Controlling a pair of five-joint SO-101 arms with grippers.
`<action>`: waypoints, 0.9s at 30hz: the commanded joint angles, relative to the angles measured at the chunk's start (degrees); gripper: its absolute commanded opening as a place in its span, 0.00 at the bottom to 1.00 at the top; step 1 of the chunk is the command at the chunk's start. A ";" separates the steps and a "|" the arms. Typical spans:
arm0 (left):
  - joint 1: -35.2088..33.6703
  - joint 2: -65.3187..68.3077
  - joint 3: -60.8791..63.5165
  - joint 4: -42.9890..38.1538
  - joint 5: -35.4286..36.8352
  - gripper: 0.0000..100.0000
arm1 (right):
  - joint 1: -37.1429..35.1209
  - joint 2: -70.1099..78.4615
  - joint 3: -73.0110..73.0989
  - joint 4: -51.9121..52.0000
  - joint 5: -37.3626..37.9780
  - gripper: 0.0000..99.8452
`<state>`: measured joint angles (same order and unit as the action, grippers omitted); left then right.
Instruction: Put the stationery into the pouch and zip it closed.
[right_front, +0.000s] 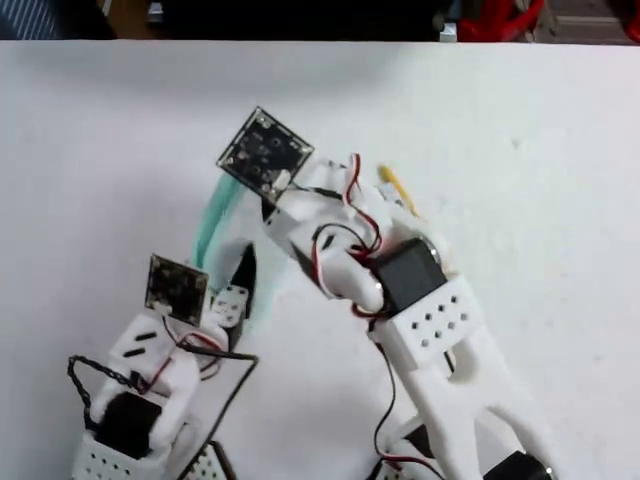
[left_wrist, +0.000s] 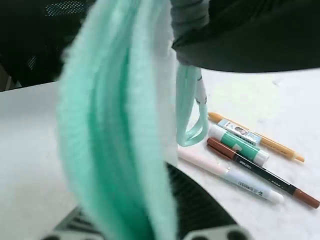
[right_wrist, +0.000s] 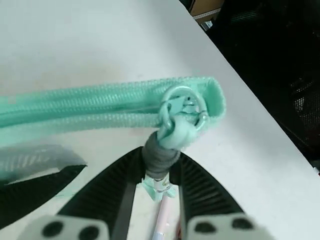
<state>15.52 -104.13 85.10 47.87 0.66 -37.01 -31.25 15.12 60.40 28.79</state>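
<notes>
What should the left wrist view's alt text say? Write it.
A mint-green pouch hangs close up, its loop cord dangling. Behind it lie an orange pen, a green-and-white marker, a brown pen and a pale pink pen on the white table.

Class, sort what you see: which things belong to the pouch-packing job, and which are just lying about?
Job: pouch; zip pull; orange pen; green-and-white stick; brown marker; pink pen.
Lying about: red thing in the background; black mesh chair.
</notes>
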 joint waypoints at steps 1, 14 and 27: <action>-0.48 -0.66 -0.26 -2.46 -1.58 0.02 | -0.31 -1.54 -0.18 0.22 -0.44 0.02; -0.40 -0.66 -0.35 -0.79 -1.93 0.02 | -10.86 -1.63 -8.62 11.12 -0.53 0.02; -0.57 -0.66 -0.35 -0.79 -1.93 0.02 | -21.93 -1.27 -13.54 18.95 -5.71 0.02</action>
<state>15.16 -104.75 85.54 47.69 -0.48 -55.12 -31.34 3.52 77.98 23.52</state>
